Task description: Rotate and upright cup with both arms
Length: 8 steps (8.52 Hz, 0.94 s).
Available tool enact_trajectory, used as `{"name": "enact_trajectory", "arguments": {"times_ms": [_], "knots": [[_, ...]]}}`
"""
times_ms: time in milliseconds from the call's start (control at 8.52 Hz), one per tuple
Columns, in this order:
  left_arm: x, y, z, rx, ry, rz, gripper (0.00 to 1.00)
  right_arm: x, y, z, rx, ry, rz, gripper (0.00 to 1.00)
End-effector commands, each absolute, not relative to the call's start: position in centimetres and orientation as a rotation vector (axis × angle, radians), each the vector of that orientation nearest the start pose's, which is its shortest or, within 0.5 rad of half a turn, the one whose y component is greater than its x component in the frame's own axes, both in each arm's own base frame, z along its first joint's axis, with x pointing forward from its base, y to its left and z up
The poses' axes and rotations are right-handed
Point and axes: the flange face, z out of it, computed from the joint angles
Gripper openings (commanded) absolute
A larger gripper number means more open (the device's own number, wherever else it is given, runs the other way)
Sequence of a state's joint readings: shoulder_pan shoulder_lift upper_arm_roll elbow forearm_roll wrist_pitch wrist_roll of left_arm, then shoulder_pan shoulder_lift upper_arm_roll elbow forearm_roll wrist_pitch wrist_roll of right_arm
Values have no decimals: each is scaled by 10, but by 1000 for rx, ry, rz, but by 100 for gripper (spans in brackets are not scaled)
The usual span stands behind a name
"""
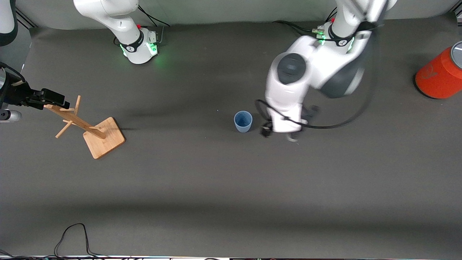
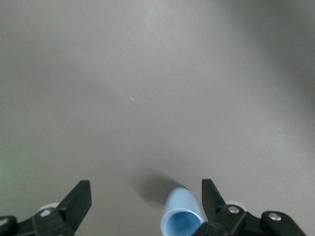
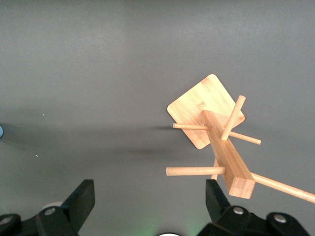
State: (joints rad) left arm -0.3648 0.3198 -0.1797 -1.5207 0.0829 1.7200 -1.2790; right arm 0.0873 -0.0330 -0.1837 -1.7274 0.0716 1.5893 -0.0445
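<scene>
The pale blue cup [image 1: 243, 121] stands upright near the middle of the table with its rim up. My left gripper [image 1: 279, 134] hangs well above the table, just beside it, on the side toward the left arm's end. In the left wrist view the cup [image 2: 181, 216] shows close to one finger [image 2: 209, 194] of the open left gripper [image 2: 145, 189], and nothing is held. My right gripper [image 1: 54, 100] hovers at the right arm's end of the table, over the top of a wooden rack. It stands open [image 3: 147, 189] and empty.
A wooden peg rack [image 1: 90, 128] on a square base [image 1: 104, 138] stands toward the right arm's end, also in the right wrist view [image 3: 224, 142]. An orange-red can [image 1: 440, 74] sits at the left arm's end. A black cable [image 1: 72, 238] loops at the table's near edge.
</scene>
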Motion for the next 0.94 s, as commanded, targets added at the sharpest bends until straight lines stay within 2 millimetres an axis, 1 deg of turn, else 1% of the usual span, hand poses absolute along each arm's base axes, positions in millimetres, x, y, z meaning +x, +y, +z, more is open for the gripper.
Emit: {"name": "enact_trajectory", "arguments": {"times_ms": [0, 117, 235, 352, 470, 587, 704, 822], "knots": [[568, -240, 498, -2903, -682, 164, 100, 536, -35, 577, -3041, 50, 134, 100], [573, -198, 511, -2946, -477, 207, 100, 536, -19, 578, -3042, 5, 134, 100], [574, -147, 530, -2976, -298, 255, 100, 536, -13, 577, -3044, -14, 142, 100], [571, -98, 551, -3015, -171, 260, 100, 536, -5, 574, -3045, -37, 153, 100], [564, -59, 571, -3055, -106, 258, 100, 536, 2, 575, -3056, -62, 153, 100], [551, -38, 590, -3097, -82, 250, 100, 537, 3, 576, -3058, -67, 148, 100], [534, -33, 612, -3101, -62, 190, 100, 536, 2, 576, -3059, -62, 148, 100], [520, -34, 630, -3110, -13, 145, 100, 536, 0, 576, -3065, -61, 146, 100]]}}
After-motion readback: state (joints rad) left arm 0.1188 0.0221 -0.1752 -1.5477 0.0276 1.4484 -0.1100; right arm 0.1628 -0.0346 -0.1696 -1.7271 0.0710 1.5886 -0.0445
